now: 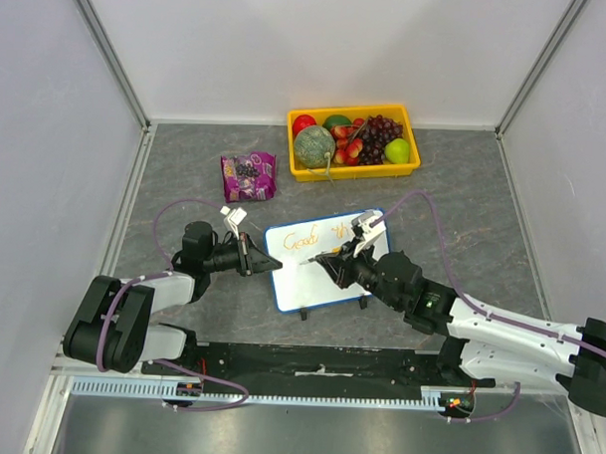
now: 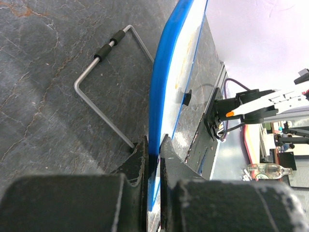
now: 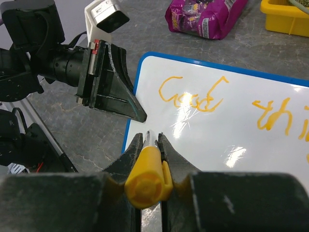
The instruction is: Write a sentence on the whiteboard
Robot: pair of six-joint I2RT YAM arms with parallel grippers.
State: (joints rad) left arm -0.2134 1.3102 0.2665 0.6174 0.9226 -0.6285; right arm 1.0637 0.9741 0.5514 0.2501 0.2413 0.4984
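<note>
The whiteboard (image 1: 327, 260) with a blue rim lies in the middle of the table. Orange handwriting (image 3: 190, 96) reads "Good" and the start of a second word (image 3: 273, 116) on its top line. My left gripper (image 1: 265, 264) is shut on the board's left edge, the blue rim (image 2: 159, 106) between its jaws. My right gripper (image 1: 327, 262) is shut on a marker (image 3: 148, 166) with a yellow cap end and holds it over the board's lower left, below "Good". The marker's orange tip (image 2: 230, 114) shows in the left wrist view.
A yellow tray (image 1: 353, 168) of fruit stands at the back. A purple snack bag (image 1: 248, 175) lies left of it. The board's wire foot (image 2: 104, 82) shows beneath it. White walls close in the table on three sides.
</note>
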